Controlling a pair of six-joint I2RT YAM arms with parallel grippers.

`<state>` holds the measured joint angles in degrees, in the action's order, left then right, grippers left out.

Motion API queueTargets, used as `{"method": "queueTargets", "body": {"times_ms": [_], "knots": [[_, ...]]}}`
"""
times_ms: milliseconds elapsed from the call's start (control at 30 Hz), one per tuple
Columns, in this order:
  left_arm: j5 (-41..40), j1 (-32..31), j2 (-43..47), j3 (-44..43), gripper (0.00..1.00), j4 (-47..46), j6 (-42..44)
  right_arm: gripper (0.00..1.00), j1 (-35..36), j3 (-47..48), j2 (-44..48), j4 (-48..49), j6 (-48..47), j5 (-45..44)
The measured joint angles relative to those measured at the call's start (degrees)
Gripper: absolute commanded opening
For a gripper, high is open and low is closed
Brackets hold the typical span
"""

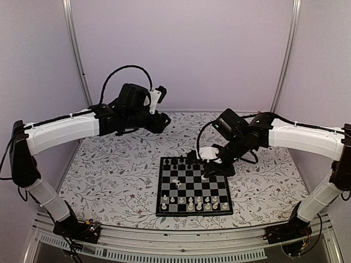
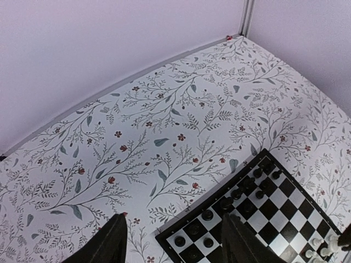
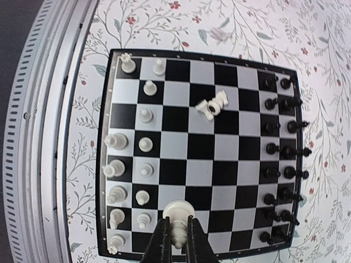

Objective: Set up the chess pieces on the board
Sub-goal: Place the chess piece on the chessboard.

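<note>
The board (image 1: 159,193) lies on the floral cloth, right of centre. Black pieces (image 1: 184,161) stand along its far rows and cream-white pieces (image 1: 192,204) along its near rows. Two white pieces (image 1: 176,182) lie toppled near the board's middle. My right gripper (image 1: 213,171) hangs over the board's right side. In the right wrist view it (image 3: 176,220) is shut on a white piece (image 3: 179,210), above the board (image 3: 200,148) near the white ranks (image 3: 143,145). My left gripper (image 1: 159,121) is raised at the back left, open and empty (image 2: 175,233), with the board's black corner (image 2: 274,219) below it.
A floral tablecloth (image 1: 120,170) covers the table. A metal rail (image 1: 181,241) runs along the near edge and shows in the right wrist view (image 3: 49,109). Purple walls and two metal posts (image 1: 77,55) close the back.
</note>
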<state>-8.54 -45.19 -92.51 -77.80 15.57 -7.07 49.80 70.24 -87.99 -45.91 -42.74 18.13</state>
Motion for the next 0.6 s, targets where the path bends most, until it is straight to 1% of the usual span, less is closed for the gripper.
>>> {"method": "queueTargets", "body": {"times_ms": [200,367,600], "knots": [[-3.4,2.4,3.8,2.3,0.61,-1.3,0.0,0.04,7.6,8.8,-7.7,-2.4,0.0,-0.1],[-4.5,2.8,5.4,2.5,0.61,-2.8,0.2,0.04,13.0,13.4,-14.8,-4.4,0.0,-1.2],[-4.3,2.8,5.5,2.6,0.61,-2.9,0.2,0.05,17.0,18.6,-22.1,-6.8,0.3,-3.2]]}}
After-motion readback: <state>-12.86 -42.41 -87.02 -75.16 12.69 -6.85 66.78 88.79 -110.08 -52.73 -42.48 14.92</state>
